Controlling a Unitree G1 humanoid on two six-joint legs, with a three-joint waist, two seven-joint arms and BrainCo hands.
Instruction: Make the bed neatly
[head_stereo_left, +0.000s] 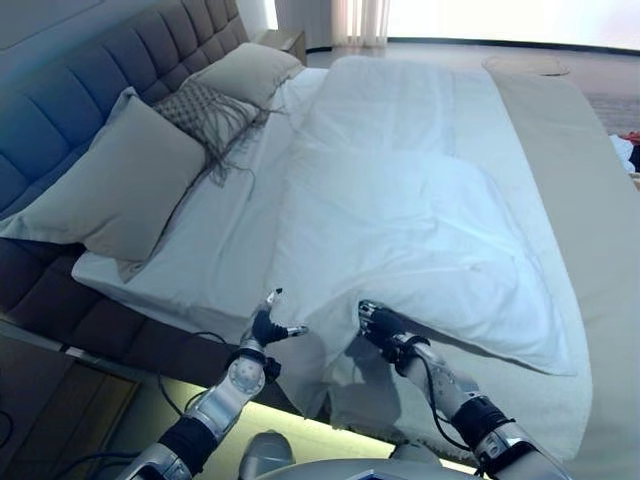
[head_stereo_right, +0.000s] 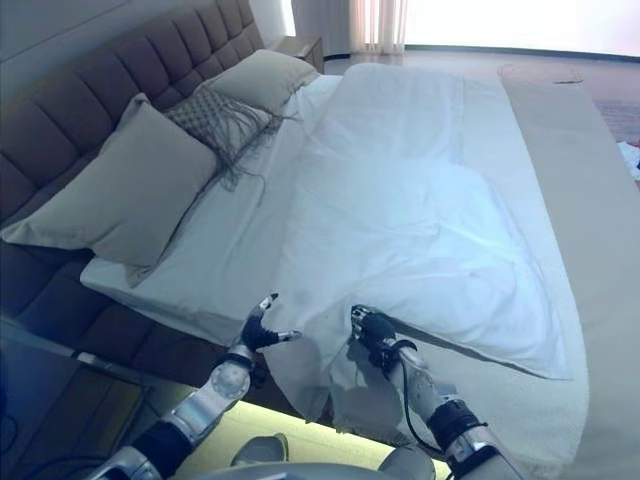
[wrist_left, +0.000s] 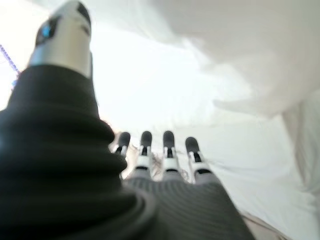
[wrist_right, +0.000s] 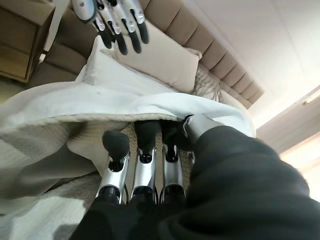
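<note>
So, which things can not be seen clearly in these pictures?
- Right hand: in the right wrist view its fingertips go under the white duvet; whether they pinch it is hidden.
- Left hand: the left wrist view is blurred; whether it touches the cloth is unclear.
- Far beige pillow: partly behind the fringed cushion.

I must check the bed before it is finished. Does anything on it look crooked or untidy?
Yes. The white duvet lies bunched and slanted, its near corner hanging off the bed's edge by the right hand. It leaves the sheet below the pillows uncovered. The left hand is open beside it.
</note>
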